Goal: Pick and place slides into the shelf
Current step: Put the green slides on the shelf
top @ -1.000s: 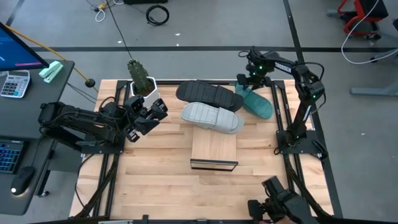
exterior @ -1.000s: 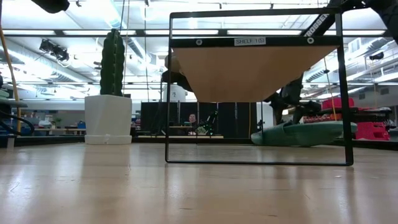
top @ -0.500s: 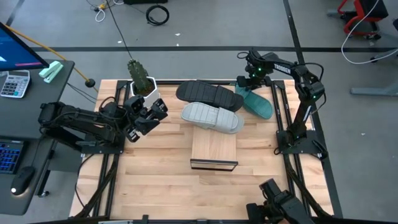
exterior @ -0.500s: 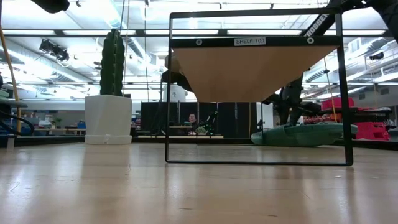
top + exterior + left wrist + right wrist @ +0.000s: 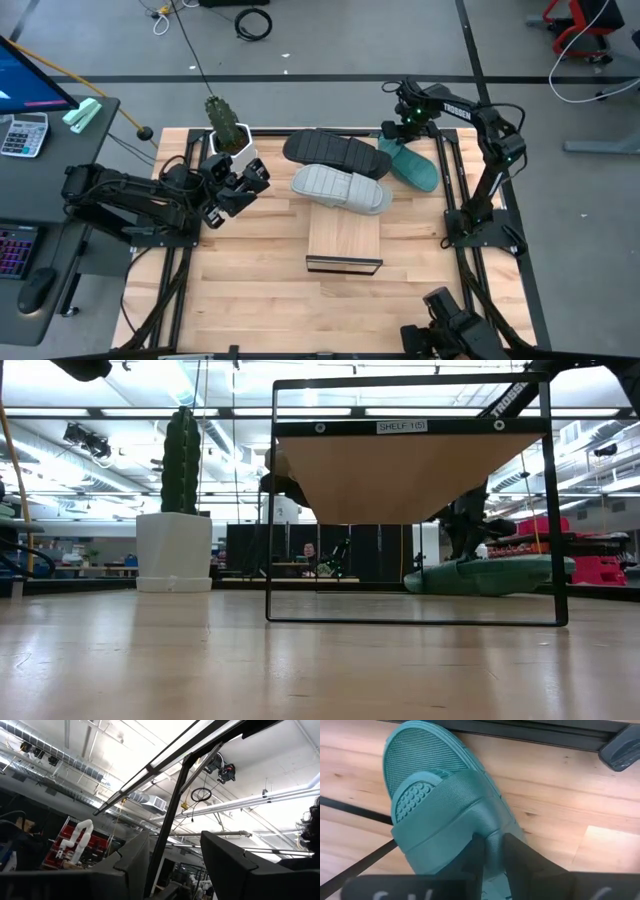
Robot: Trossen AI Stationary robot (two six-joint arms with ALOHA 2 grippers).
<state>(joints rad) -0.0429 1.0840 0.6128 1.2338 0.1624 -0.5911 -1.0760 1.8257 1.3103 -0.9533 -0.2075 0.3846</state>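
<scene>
The teal slide (image 5: 412,165) lies sole-down at the table's far right, and my right gripper (image 5: 392,137) is shut on its ribbed strap (image 5: 445,815). The low view shows it flat on the tabletop (image 5: 490,575). The black slide (image 5: 335,152) and the light grey slide (image 5: 342,188) lie side by side on top of the shelf (image 5: 345,238). The grey one lies across the shelf's board. My left gripper (image 5: 248,182) waits open at the left, pointing up at the ceiling (image 5: 175,855), with nothing between its fingers. My right gripper pinches the teal strap's raised edge (image 5: 492,837), about midway across the slide, between its two fingers (image 5: 470,857). The fingers come from above, slanting down. The slide lies flat with its sole on the table.
A cactus in a white pot (image 5: 226,127) stands at the far left of the table, close to my left arm. Black frame rails (image 5: 447,170) run along the table's right side beside the teal slide. Bare wood lies in front of the shelf (image 5: 330,310).
My right gripper has settled onto the teal slide, and its fingers have drawn together on the strap. The slide has stayed on the table.
</scene>
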